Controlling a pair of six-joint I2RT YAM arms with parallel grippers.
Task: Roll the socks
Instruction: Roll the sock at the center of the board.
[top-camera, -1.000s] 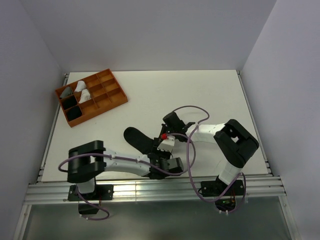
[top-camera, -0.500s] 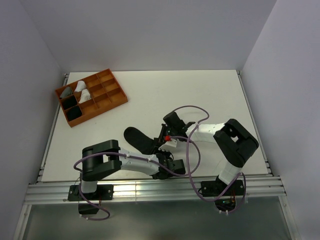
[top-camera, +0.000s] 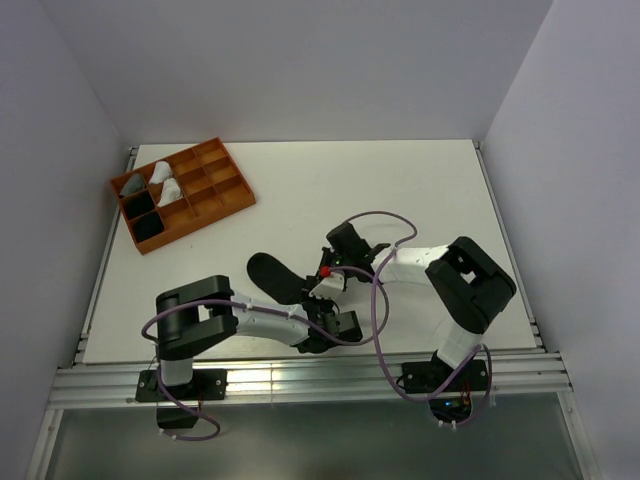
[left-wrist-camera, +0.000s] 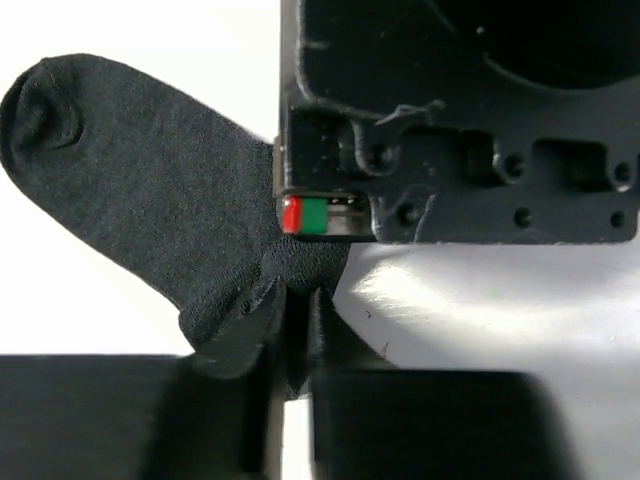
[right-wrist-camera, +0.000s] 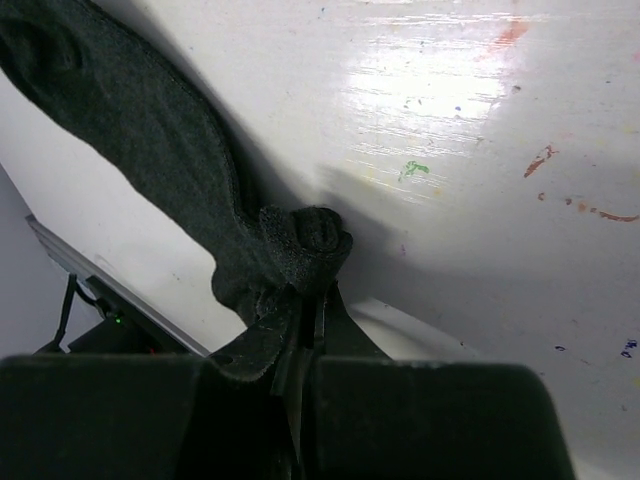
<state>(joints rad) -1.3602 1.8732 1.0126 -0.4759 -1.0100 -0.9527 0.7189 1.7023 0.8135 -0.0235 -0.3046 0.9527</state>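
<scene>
A black sock (top-camera: 275, 276) lies on the white table, toe toward the far left, its cuff end bunched between the two grippers. In the left wrist view the sock (left-wrist-camera: 150, 190) spreads up-left and my left gripper (left-wrist-camera: 297, 310) is shut on its cuff edge. In the right wrist view the sock (right-wrist-camera: 140, 130) runs up-left from a small rolled lump (right-wrist-camera: 305, 245), and my right gripper (right-wrist-camera: 310, 305) is shut on that lump. Both grippers (top-camera: 322, 300) meet at the cuff, the right gripper's body right in front of the left wrist camera.
An orange compartment tray (top-camera: 180, 192) stands at the far left, holding white, grey and black rolled socks. The table's front edge and metal rail (top-camera: 300, 380) lie just on the near side of the grippers. Purple cables loop over the right arm (top-camera: 440, 265).
The left arm's elbow has shifted slightly left and its gripper has crept a little toward the sock's cuff. The right gripper stays in place on the sock.
</scene>
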